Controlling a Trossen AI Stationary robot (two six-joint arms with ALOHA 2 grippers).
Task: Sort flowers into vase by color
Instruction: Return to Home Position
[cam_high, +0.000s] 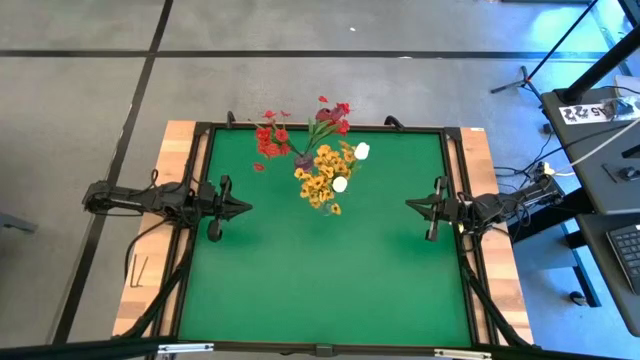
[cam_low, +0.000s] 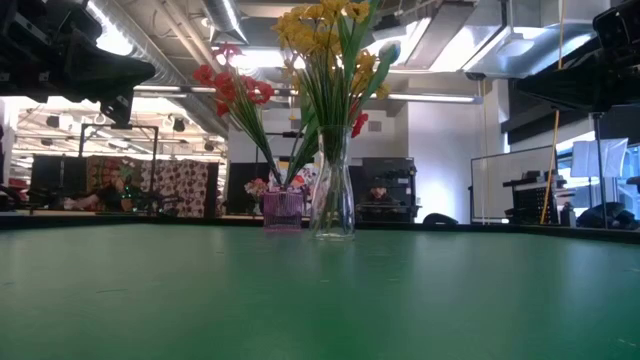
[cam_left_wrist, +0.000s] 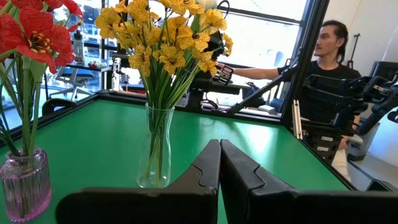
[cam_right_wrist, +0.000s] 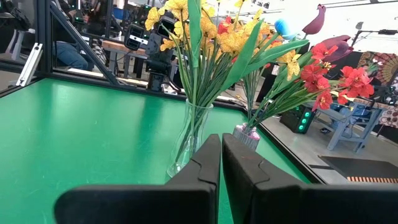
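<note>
**A:** On the left side of the green table (cam_high: 300, 290), what's the left gripper (cam_high: 238, 208) doing?

**B:** Resting, I think. Its fingers (cam_left_wrist: 205, 168) are pressed together w/ nothing btwn them. It sits well apart from the vases, so it can't bump them.

**A:** And the flowers?

**B:** Mid-table, near the far edge. The red flowers (cam_low: 232, 88) stand in the purple vase (cam_low: 283, 212), stems down inside so they don't tip. Just beside it, on the right, the clear vase (cam_low: 333, 205) holds the yellow flowers (cam_low: 320, 30), w/ white tulips (cam_high: 362, 151) in the same bunch.

**A:** Sorted by color, then?

**B:** Looks so. I see no loose flower anywhere.

**A:** And the right side?

**B:** The right gripper (cam_high: 412, 205) is the same. Its fingers (cam_right_wrist: 208, 162) are closed, it holds nothing, and it points at the vases from far off. Prob. the job's done.
</note>
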